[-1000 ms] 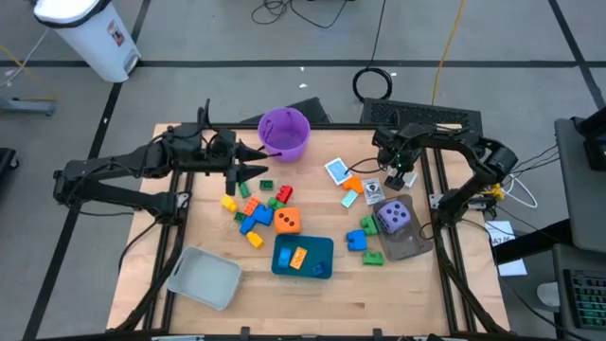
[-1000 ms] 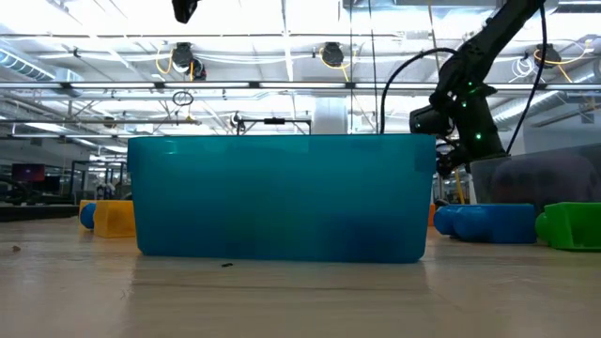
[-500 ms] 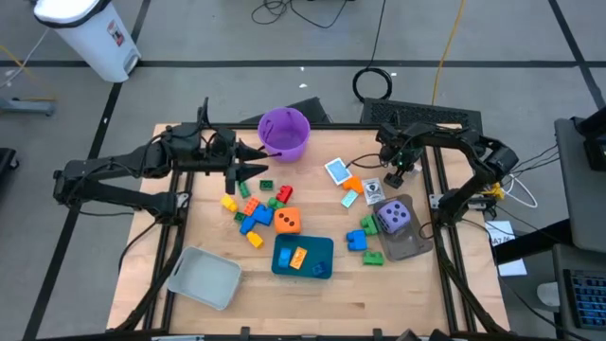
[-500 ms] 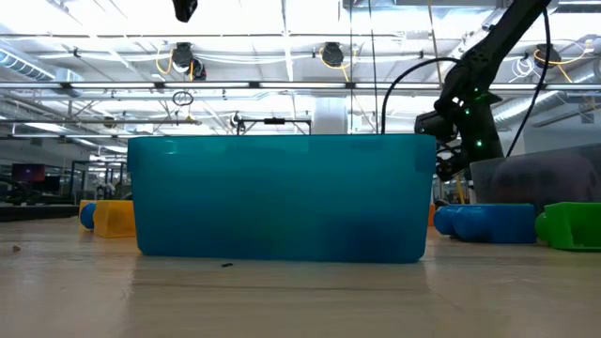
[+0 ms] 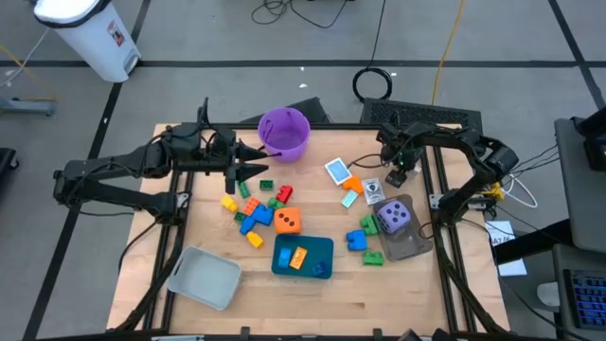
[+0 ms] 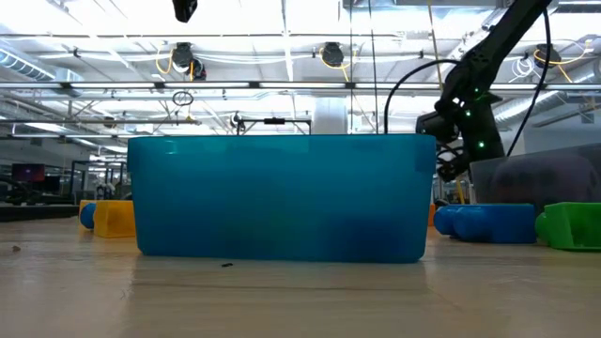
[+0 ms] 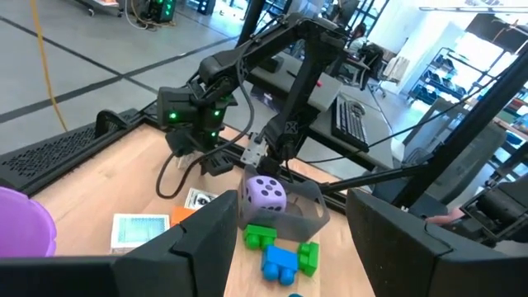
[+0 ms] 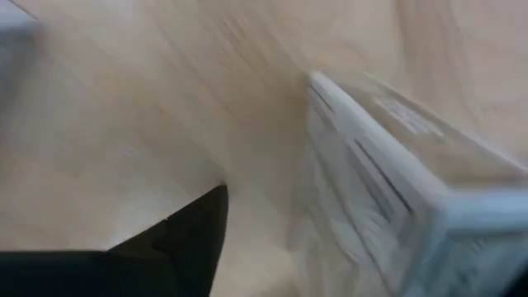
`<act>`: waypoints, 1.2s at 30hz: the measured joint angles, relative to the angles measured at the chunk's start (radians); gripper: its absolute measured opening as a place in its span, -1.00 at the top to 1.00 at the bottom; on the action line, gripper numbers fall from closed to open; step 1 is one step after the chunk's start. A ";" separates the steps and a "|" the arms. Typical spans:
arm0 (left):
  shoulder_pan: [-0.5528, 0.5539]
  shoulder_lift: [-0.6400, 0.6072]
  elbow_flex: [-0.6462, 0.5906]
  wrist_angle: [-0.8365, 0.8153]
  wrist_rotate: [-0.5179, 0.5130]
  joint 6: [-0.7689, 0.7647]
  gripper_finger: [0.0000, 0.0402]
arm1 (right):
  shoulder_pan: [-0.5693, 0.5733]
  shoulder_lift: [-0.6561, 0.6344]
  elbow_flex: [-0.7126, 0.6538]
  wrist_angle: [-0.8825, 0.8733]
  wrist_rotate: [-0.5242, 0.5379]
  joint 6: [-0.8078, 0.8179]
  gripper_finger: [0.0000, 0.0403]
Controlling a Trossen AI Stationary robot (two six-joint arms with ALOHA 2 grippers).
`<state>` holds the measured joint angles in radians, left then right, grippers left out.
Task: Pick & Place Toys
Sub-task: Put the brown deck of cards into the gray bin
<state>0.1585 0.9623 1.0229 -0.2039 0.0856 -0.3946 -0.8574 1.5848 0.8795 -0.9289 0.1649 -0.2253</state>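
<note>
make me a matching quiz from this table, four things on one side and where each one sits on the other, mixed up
Things:
1. purple dice
2. orange dice
3. orange brick
4. purple bucket

Places:
A. inside the teal tray
B. at the table's far edge, near the left gripper
C. in the clear grey tray, on the right
D. on the bare wood, just above the teal tray in the overhead picture

Pairs: 1-C, 2-D, 3-A, 4-B

Purple dark-dotted die point(image 5: 395, 215), orange dark-dotted die point(image 5: 288, 222), purple bucket point(image 5: 284, 132), teal tray point(image 5: 323, 249).
</note>
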 joint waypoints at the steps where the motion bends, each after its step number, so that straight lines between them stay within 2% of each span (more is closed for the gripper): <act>1: 0.000 0.000 0.000 0.000 0.000 0.000 -0.16 | 0.000 0.000 0.000 -0.008 0.020 0.000 -0.21; 6: 0.000 0.000 0.000 0.000 0.000 0.000 -0.16 | -0.001 0.000 0.000 -0.054 0.071 -0.014 0.07; 15: 0.000 0.000 0.000 0.000 -0.001 0.008 -0.16 | -0.001 -0.045 0.013 -0.086 0.070 -0.023 0.63; 17: 0.000 0.000 0.000 0.001 0.000 0.016 -0.16 | -0.001 -0.057 0.032 -0.098 0.069 -0.023 0.69; 22: 0.000 0.000 0.000 0.037 0.000 0.019 -0.16 | 0.002 -0.096 0.127 -0.142 0.051 0.005 0.69; 26: 0.000 0.000 0.000 0.065 0.000 0.019 -0.16 | 0.001 -0.140 0.256 -0.171 -0.048 0.073 0.61; 30: 0.000 0.000 0.000 0.086 0.001 0.004 -0.16 | 0.001 -0.202 0.391 -0.137 -0.238 0.196 0.62; 34: 0.000 0.000 0.000 0.103 0.001 -0.032 -0.16 | 0.006 -0.296 0.451 0.058 -0.469 0.390 0.69; 36: 0.000 0.000 0.000 0.105 0.001 -0.049 -0.16 | 0.025 -0.346 0.448 0.203 -0.542 0.508 0.69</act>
<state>0.1585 0.9619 1.0229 -0.0994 0.0864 -0.4432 -0.8326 1.2391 1.3278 -0.7261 -0.3775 0.2826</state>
